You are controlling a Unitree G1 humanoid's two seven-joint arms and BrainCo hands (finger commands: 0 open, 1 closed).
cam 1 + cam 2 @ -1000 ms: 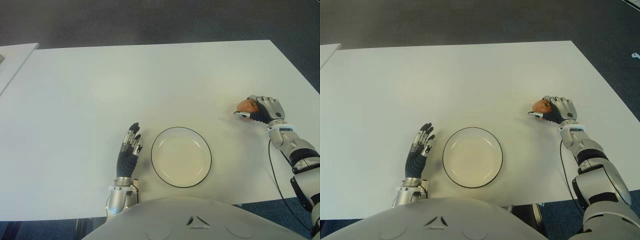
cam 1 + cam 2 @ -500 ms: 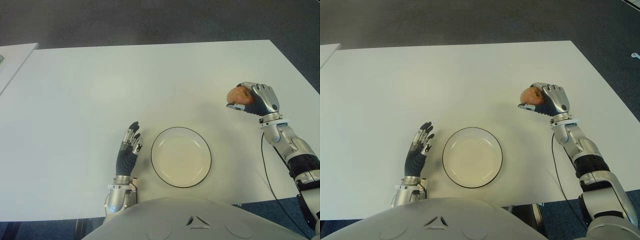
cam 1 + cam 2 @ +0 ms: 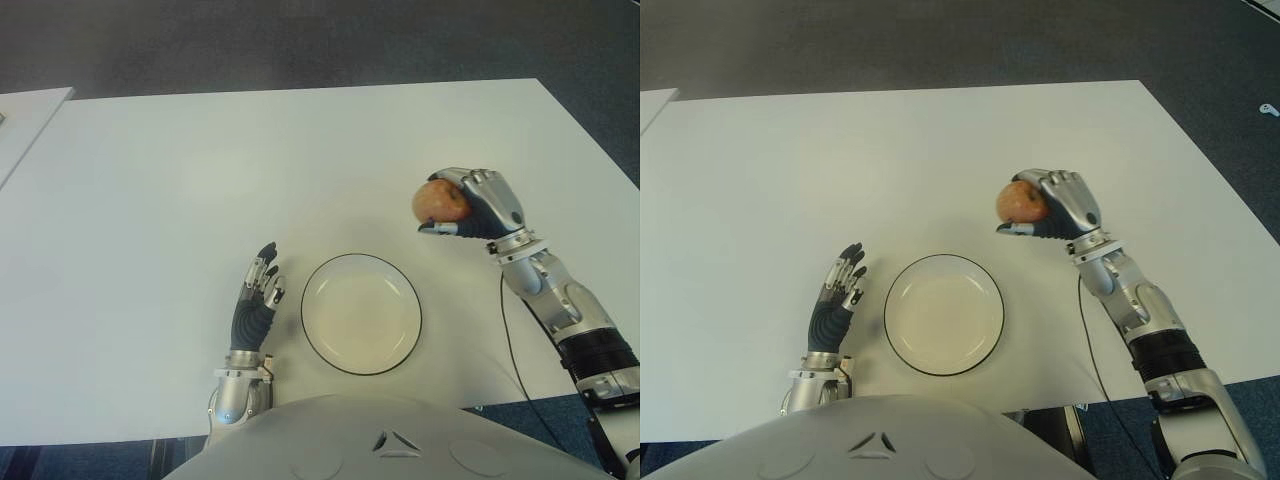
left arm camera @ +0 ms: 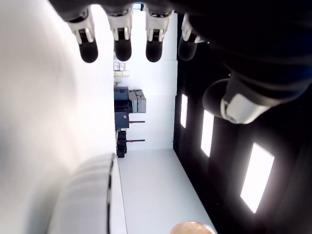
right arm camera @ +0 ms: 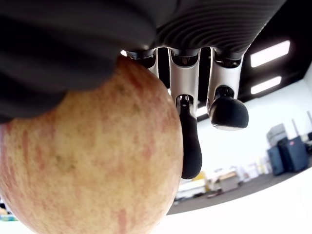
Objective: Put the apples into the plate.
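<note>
My right hand grips the round red-yellow apple, fingers curled around it, raised above the white bench just right of the black-rimmed white plate. My left hand shows left of the plate, fingers straight, holding nothing.

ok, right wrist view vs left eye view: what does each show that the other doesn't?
Only the right wrist view: the apple's streaked red-yellow skin up close, two dark fingertips sticking out past it without touching it, and ceiling lights behind. Only the left eye view: the plate holding nothing, the white table, the left robot hand open and shown left of the plate, and the dark floor beyond the table. Both: the right robot hand gripping the apple, held up to the plate's far right.
</note>
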